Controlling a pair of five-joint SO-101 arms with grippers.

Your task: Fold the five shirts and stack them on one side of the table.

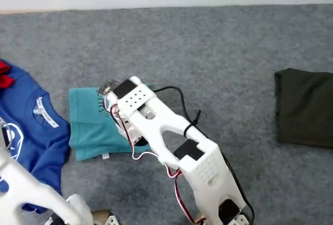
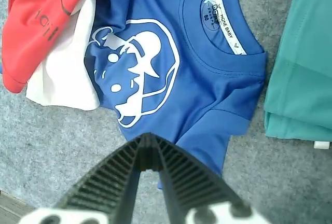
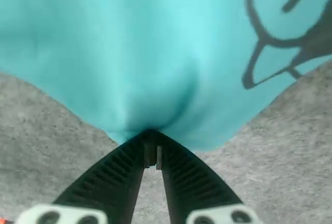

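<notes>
Two folded: teal cotton shirt (image 1: 88,131) mid-table; dark green shirt (image 1: 304,105) well apart, likely the stack's start.
Right claw (image 3: 151,142): clenched on a pinch of teal edge, I judge to drag it over.
Left claw (image 2: 150,149): closed on nothing, above the flat blue printed shirt (image 2: 202,79).

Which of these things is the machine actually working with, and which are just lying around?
Part of the job: teal shirt, pinched in the right claw; blue shirt; red shirt; white shirt; folded dark green shirt.
Just there: grey felt table cover; black cable on the arm.
</notes>
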